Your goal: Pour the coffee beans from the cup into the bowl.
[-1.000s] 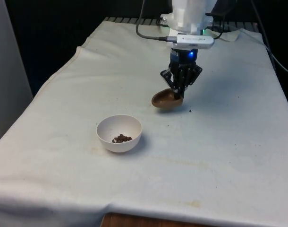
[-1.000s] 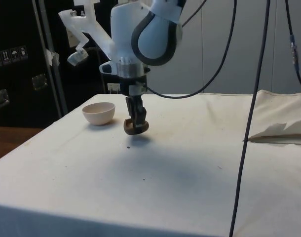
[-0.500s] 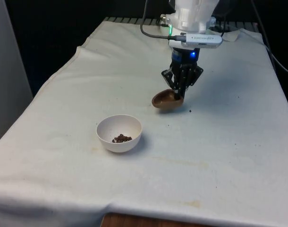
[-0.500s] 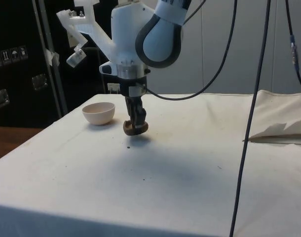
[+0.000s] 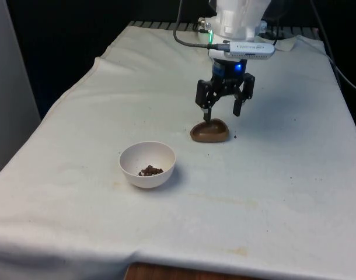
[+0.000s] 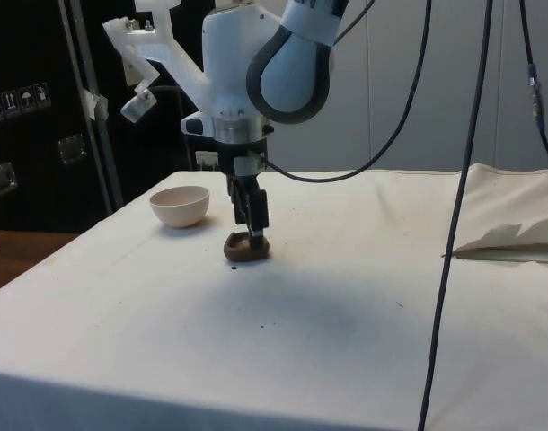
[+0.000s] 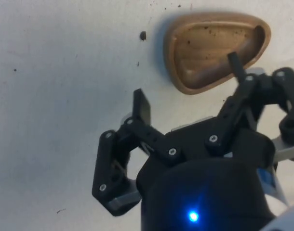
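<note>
The gripper (image 5: pixel 223 112) hangs with its fingers spread apart and holding nothing, directly above the cup (image 5: pixel 209 130), a shallow brown dish that rests upright on the cloth (image 5: pixel 283 175). In the wrist view one fingertip (image 7: pixel 235 63) lies over the cup's (image 7: pixel 215 49) hollow while the other (image 7: pixel 141 105) stands clear outside its rim, so the rim sits between the two fingers. The cup's interior shows only a few dark specks and appears otherwise empty. The bowl (image 5: pixel 147 164), white and upright, stands well apart from the fingers, on the side of the finger nearer the front view's left, and holds a small cluster of beans (image 5: pixel 150 171) at its bottom. One stray bean (image 7: pixel 143 35) lies on the cloth near the cup, beyond the outer finger. Judged from this arrangement, the pour seems complete and the cup set down. The chief risk concerns the finger inside the hollow: a sideways or slanted withdrawal could catch the rim and drag or tip the light cup. A low sweep towards the bowl could likewise knock it and scatter its beans.
</note>
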Available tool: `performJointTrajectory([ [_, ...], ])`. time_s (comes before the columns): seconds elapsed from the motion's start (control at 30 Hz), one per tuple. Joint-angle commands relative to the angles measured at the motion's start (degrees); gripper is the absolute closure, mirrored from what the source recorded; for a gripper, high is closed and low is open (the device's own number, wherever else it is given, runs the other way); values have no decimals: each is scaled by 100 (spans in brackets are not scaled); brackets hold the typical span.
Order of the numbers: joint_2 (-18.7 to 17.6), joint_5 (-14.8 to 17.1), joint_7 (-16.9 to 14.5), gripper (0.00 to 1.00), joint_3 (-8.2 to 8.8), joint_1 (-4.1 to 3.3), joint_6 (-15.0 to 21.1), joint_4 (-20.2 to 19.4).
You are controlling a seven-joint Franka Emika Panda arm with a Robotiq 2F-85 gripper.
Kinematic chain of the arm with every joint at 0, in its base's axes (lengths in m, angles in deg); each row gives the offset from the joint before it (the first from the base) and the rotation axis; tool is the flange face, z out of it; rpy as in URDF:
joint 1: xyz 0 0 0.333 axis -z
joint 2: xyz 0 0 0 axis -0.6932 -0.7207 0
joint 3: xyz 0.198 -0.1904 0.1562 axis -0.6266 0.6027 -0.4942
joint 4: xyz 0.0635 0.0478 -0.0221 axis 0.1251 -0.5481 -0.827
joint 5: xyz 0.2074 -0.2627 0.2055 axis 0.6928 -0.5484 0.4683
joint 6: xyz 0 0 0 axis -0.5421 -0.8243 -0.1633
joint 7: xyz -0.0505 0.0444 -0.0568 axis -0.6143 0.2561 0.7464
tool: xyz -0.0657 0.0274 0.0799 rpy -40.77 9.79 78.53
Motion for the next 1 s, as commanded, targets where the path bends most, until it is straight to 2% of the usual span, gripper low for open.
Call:
performJointTrajectory([
  [0.0, -6, -6, 6, 7, 0, -6, 34, 0],
  [0.07, -6, 0, 6, 0, 0, -6, 23, 0],
  [0.4, 149, -6, 0, 0, 6, -6, -46, -46],
  [0.43, 52, 0, 0, 0, 0, 0, -17, 6],
  [0.57, 315, -6, -6, 0, 0, -6, -149, -69],
  [0.67, 430, -6, -11, 0, 0, -6, -229, -69],
  [0.7, 367, 0, -6, 0, 0, 0, -195, -46],
  [0.97, 762, -6, -17, 0, -6, 0, -476, -80],
])
